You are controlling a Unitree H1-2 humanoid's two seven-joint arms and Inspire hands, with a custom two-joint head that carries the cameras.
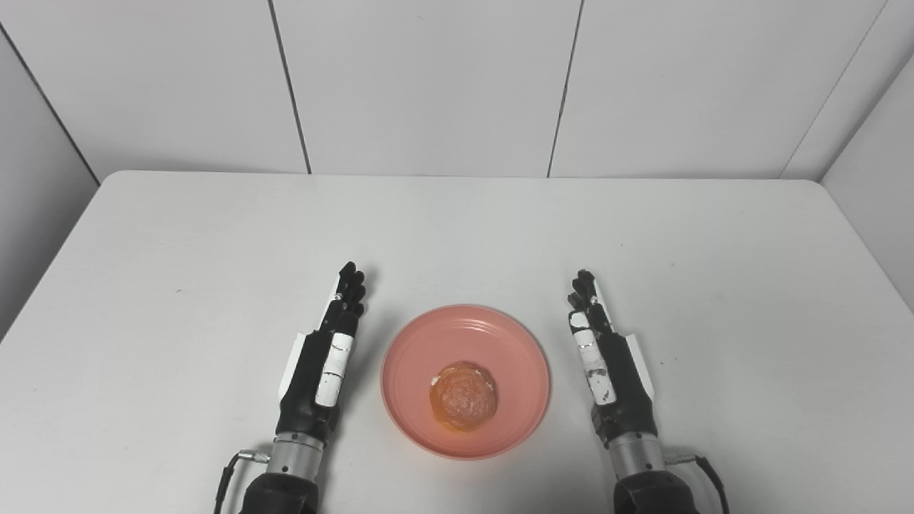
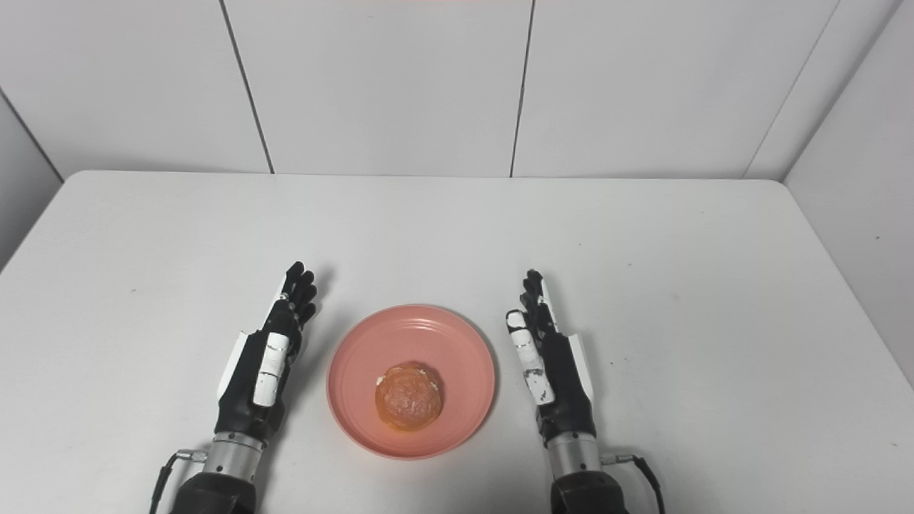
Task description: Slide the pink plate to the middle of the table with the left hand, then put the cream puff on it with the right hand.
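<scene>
Cream puff [image 1: 463,405] on the pink plate [image 1: 493,335] near the front middle of the white tabletop [image 1: 457,228]; left hand [image 1: 325,364] at 9 o'clock of the plate, fingers straight, empty; right hand [image 1: 607,364] at 3 o'clock, likewise extended, holding nothing

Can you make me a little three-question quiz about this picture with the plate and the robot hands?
1. True or false: the cream puff sits on the pink plate.
2. Which hand is holding something? A) left hand B) right hand C) neither
3. Fill in the blank: the plate lies ______ the two hands on the table.

Key:
1. True. It sits in the plate, toward the near side.
2. C. Both hands are open, one on each side of the plate, not touching it.
3. Between.
</scene>
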